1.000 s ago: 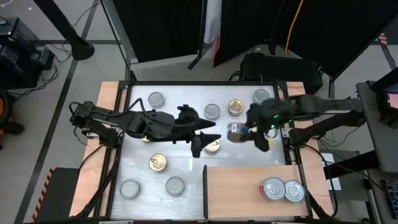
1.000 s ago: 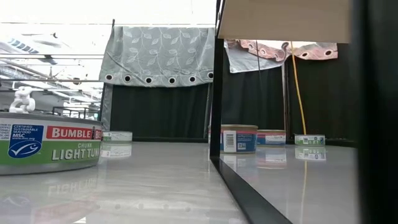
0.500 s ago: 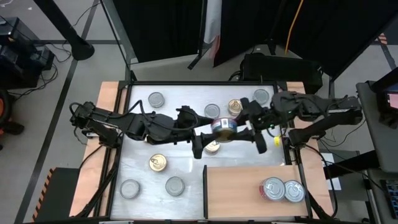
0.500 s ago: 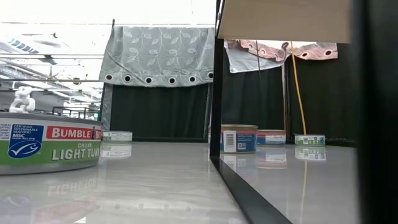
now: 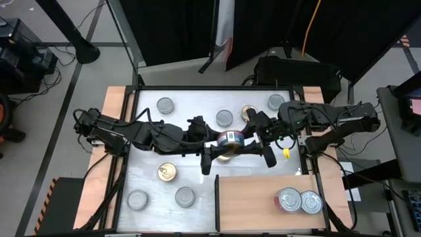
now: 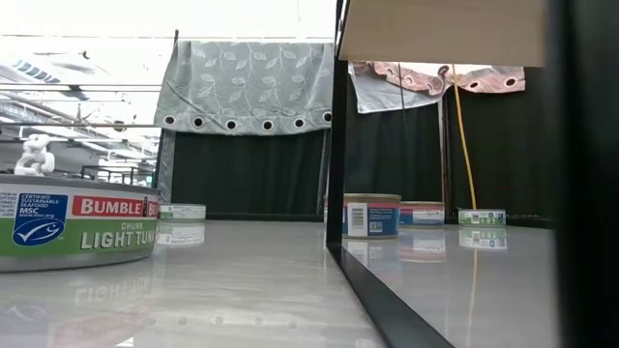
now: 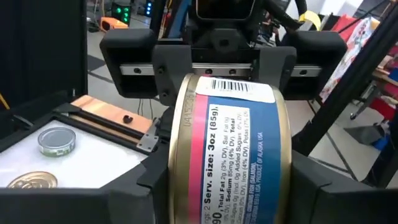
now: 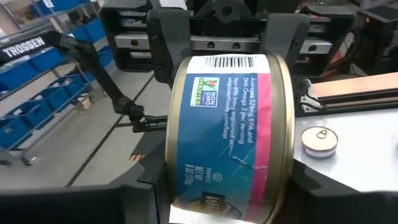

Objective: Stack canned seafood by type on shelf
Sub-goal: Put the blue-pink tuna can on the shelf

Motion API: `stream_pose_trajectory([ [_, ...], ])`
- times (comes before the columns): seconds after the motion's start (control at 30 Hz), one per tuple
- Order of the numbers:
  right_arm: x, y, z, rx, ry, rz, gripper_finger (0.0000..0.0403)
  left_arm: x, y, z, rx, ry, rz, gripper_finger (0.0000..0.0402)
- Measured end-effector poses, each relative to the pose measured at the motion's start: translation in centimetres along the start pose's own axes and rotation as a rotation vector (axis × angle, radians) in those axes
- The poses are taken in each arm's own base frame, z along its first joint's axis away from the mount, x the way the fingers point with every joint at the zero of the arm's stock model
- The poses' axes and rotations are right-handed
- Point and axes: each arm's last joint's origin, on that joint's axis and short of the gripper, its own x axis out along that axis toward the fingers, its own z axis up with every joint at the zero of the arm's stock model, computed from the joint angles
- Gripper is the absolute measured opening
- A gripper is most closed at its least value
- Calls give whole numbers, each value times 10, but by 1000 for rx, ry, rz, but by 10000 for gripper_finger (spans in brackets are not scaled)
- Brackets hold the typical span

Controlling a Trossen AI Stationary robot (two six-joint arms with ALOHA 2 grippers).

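Blue-pink tin (image 5: 230,139) mid-air, grasped by left pincer (image 5: 212,157) and right pincer (image 5: 260,140)

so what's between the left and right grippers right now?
A blue-and-pink labelled round tin, on edge, between left gripper and right gripper; both wrist views show it.

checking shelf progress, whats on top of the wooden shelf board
Two silver-topped cans sit side by side near the right end of the shelf. Whether more cans lie under them cannot be seen from above.

Even overhead lighting; glare on the white tabletop (image 5: 191,178). Low view backlit, overexposed at upper left. Wrist views sharp.
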Motion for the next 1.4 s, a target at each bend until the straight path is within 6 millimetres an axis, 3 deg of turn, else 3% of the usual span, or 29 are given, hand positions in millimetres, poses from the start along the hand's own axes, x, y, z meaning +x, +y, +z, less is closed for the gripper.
stream_pose_trajectory([
  [0.2, -9, 3, 1, 140, 26, 76, 280, -6, -12, -1, -5, -2, -78, 193],
  [0.33, -33, 8, -4, 253, 132, 160, 347, -16, -32, -7, 41, 43, -231, 193],
  [0.43, -55, 10, -8, 291, 192, 174, 375, -25, -47, -13, 122, 46, -285, 193],
  [0.67, -104, 9, -14, 335, 174, 42, 385, -42, -76, -22, 299, -61, -206, 193],
  [0.8, -122, 7, -15, 400, 94, -85, 380, -39, -86, -14, 431, -146, -164, 193],
  [0.93, -131, 4, -13, 443, 13, -183, 380, -21, -92, -8, 568, -127, -84, 193],
  [1.1, -132, 2, -12, 489, -50, -272, 380, 5, -103, -41, 726, 48, -18, 193],
  [1.3, -126, 1, -13, 512, -42, -285, 380, 20, -125, -73, 770, 86, -29, 193],
  [1.4, -122, 0, -13, 526, -35, -291, 380, 31, -130, -100, 904, 138, -6, 193],
])
